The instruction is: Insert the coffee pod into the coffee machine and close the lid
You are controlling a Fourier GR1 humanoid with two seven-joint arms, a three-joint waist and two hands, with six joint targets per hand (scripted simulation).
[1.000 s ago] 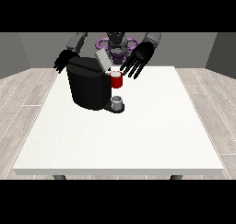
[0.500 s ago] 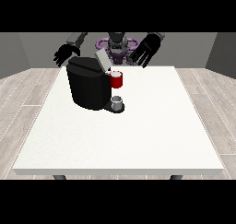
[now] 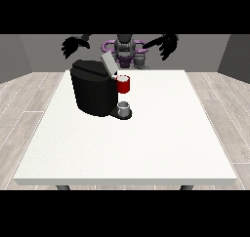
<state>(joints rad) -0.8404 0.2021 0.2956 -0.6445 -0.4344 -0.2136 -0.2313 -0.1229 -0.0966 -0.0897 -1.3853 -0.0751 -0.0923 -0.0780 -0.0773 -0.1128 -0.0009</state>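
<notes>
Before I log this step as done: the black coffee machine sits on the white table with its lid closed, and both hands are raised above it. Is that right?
Not quite. The front view shows the lid tilted up, open, not closed. The rest holds: the black coffee machine sits on the white table, with the hand at the view's left and the hand at the view's right raised.

The robot has a small dark grey torso with a rounded dark head on top. Purple ring-shaped parts curve out at both shoulders, just inboard of each arm. The arms are grey and slender. The hand at the view's left is black, its fingers showing as short dark prongs below the palm. The hand at the view's right is black too, with thin dark fingers beneath its palm.
</notes>
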